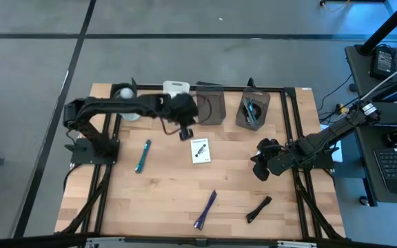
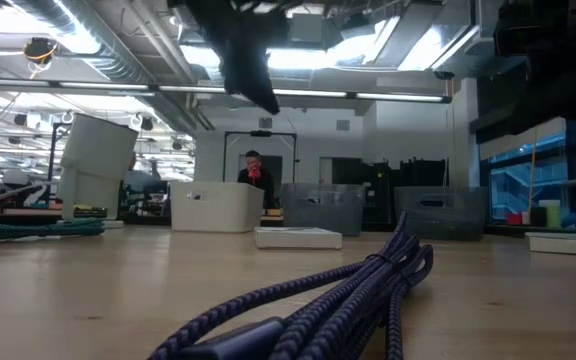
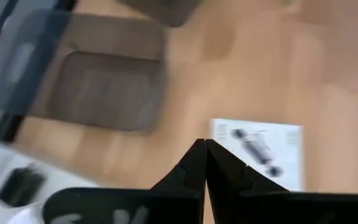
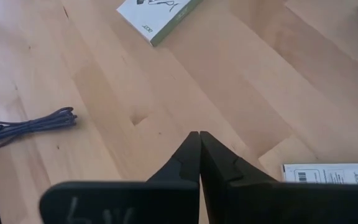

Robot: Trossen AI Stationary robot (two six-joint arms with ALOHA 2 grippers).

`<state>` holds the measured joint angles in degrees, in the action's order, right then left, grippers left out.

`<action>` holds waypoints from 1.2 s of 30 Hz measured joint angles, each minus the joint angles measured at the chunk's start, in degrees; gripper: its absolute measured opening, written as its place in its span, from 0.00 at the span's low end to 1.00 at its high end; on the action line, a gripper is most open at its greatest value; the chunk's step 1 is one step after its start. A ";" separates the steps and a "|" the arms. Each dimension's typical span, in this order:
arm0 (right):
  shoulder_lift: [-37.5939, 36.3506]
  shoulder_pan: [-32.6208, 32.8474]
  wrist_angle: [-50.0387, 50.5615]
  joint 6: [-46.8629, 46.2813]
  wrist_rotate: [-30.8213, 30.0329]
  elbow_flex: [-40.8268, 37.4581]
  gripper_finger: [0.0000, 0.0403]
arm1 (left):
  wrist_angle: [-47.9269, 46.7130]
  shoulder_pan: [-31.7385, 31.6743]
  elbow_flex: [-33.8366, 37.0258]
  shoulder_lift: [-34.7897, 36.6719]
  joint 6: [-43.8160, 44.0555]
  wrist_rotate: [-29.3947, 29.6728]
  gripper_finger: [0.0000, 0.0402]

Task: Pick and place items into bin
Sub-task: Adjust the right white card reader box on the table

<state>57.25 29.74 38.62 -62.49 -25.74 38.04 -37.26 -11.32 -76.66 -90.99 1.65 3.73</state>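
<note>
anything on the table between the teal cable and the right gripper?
Yes: in the high view, the white printed card lies between the teal cable and the right gripper; otherwise the stretch is bare wood.

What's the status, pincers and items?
Left pincer shut, empty, above white card. Right pincer shut, empty. Teal cable, purple cable, black cable loose on table. Nothing blocking.

even overhead light, soft shadows on the table (image 1: 164,193). low view bright from ceiling lights (image 2: 298,55), foreground cable (image 2: 318,295) out of focus. left wrist view motion-blurred; right wrist view sharp.
</note>
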 joint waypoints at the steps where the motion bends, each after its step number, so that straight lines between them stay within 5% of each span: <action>1: 0.00 0.00 0.01 0.01 0.00 0.00 0.01 | 0.16 1.59 0.00 0.13 0.99 0.23 0.00; 10: 0.00 0.00 0.01 0.10 -0.09 0.00 0.01 | 0.26 14.61 0.00 0.21 12.26 1.22 0.01; 22: 0.00 0.00 1.23 2.07 0.18 0.00 0.01 | 0.25 28.22 0.00 0.21 28.26 16.24 0.00; 30: 0.00 -0.04 8.06 -3.87 4.73 0.00 0.01 | 5.87 29.06 -0.01 -1.14 32.11 19.51 0.00; 36: 0.02 -0.05 13.99 -8.93 9.83 0.00 0.01 | 15.01 26.37 -0.02 -4.37 27.66 16.23 0.01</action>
<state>57.28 29.69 52.61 -71.42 -15.90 38.04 -22.26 15.05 -76.68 -95.36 29.31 19.96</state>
